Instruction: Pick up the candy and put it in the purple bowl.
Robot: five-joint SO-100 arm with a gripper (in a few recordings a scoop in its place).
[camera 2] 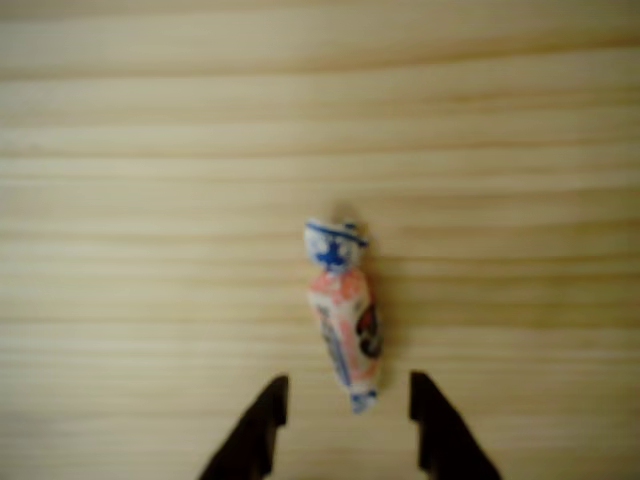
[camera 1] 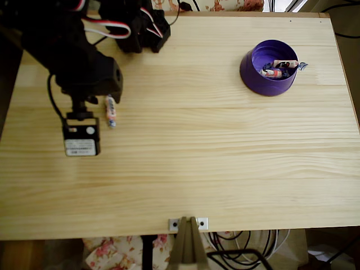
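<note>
1. Straddling was pretty much what the gripper (camera 2: pixel 345 415) was doing in the wrist view: its two dark fingertips (camera 2: pixel 262 425) stood apart with a wide gap, one on each side of the candy's near end. No pinch that I could see, and wood showed on both sides of the wrapper, so I'd call the jaws parted and holding nothing.

2. The candy (camera 2: pixel 342 315) lay flat on the table (camera 1: pixel 197 169), long axis running away from the camera, one blue twisted end far and the other poking just between the fingertips. Lined up like that so the fingers would close across its short width, I reckon.

3. In the overhead view the same candy (camera 1: pixel 111 110) sat at the far left of the table, just right of the black arm, which hung over that corner with its camera block pointing down. That put the wrist straight above the sweet, which is why it looked so centred.

4. The purple bowl (camera 1: pixel 253 76) stood well apart, far right, upright, already holding a few look-alike sweets (camera 1: pixel 277 70). One of them stuck out over the right rim.

5. My guess: the grab hadn't happened yet, and the carry across to the bowl was still to come.
</note>
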